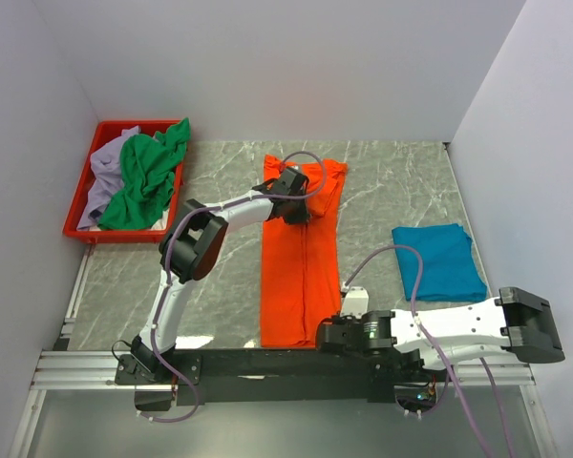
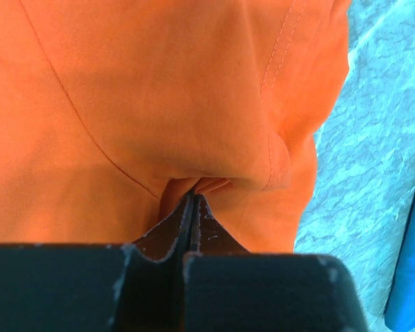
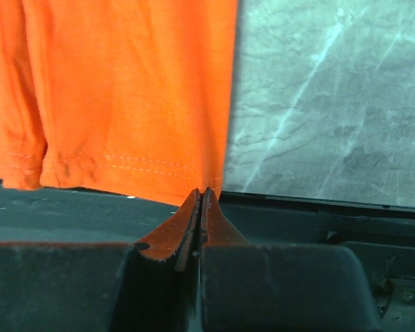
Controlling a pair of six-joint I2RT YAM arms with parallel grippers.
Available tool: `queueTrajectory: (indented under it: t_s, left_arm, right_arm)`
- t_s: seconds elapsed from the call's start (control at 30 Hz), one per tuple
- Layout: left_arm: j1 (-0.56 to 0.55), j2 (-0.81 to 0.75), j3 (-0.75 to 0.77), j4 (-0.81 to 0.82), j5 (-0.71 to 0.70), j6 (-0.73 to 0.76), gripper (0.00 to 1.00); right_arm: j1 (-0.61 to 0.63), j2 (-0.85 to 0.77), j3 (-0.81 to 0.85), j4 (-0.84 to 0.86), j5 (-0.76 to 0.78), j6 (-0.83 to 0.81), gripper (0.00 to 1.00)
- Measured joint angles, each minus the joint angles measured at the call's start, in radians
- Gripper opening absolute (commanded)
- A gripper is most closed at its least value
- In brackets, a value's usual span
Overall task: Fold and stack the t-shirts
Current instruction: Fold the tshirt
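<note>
The bright orange t-shirt (image 1: 301, 258) lies as a long folded strip down the middle of the table. My left gripper (image 1: 303, 211) sits on its far part, near the sleeves, and is shut on a pinch of orange cloth (image 2: 194, 185). My right gripper (image 1: 324, 336) is at the shirt's near right corner, shut on the hem corner (image 3: 206, 181). The teal blue t-shirt (image 1: 439, 260) lies folded at the right. The green t-shirt (image 1: 145, 181) and the pale lavender t-shirt (image 1: 103, 176) lie crumpled in the red tray.
The red plastic tray (image 1: 79, 232) stands at the far left by the wall. White walls close in the left, back and right. A black rail (image 1: 267, 367) runs along the near edge. The teal shirt's edge shows in the left wrist view (image 2: 411, 266).
</note>
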Motion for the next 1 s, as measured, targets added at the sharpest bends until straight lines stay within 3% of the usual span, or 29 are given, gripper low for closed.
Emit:
queueTrajectory:
  t_s: [0.2,0.43,0.53,0.63,0.8,1.0]
  left_arm:
    - [0.006,0.000,0.000,0.000,0.014,0.005,0.02]
    - [0.012,-0.001,-0.003,0.005,0.037,0.026,0.15]
    - [0.016,-0.020,-0.029,0.024,0.057,0.039,0.27]
    - [0.020,-0.053,-0.051,0.025,0.077,0.043,0.29]
    - [0.023,-0.164,-0.124,0.038,0.103,0.042,0.28]
    - [0.023,-0.421,-0.372,0.079,0.080,-0.005,0.17]
  right_arm:
    - [0.000,-0.036,-0.032,0.010,-0.006,0.012,0.02]
    - [0.000,-0.113,-0.049,0.023,-0.024,0.015,0.16]
    - [0.000,-0.158,-0.054,0.021,-0.036,0.016,0.23]
    - [0.000,-0.209,-0.054,0.012,-0.040,0.021,0.28]
    - [0.000,-0.283,-0.048,-0.028,-0.039,0.022,0.32]
    - [0.000,-0.258,0.028,-0.018,-0.031,-0.023,0.34]
